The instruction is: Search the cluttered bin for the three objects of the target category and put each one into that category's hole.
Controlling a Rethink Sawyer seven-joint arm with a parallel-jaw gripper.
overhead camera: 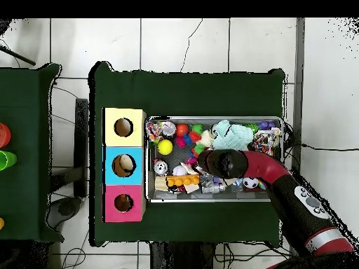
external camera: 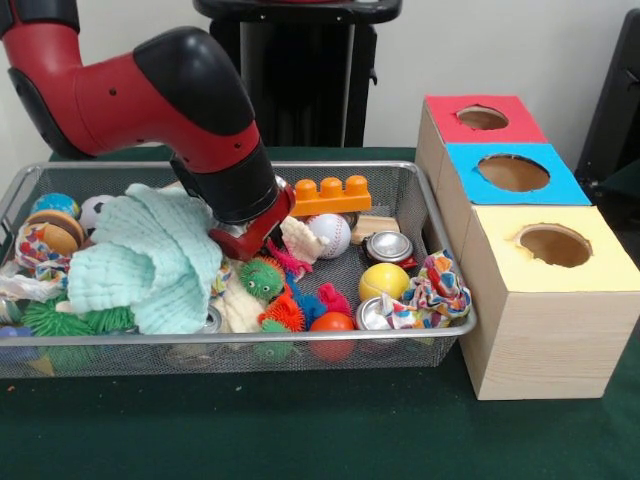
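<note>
The gripper [external camera: 240, 240] is sunk into the clutter at the middle of the mesh bin [external camera: 420, 200], its tip buried, so whether it is spread or clamped cannot be told; at its nine o'clock lies the mint cloth [external camera: 150, 260], soft and limp, best pinched at a raised fold; at three o'clock sits the baseball [external camera: 330, 233], firm and round, likely to roll, so take it across the middle; further right the yellow ball [external camera: 383, 280], smooth and probably slippery; at the far right, outside the bin, stand the boxes [external camera: 540, 300] with holes; which category is wanted I cannot tell.
</note>
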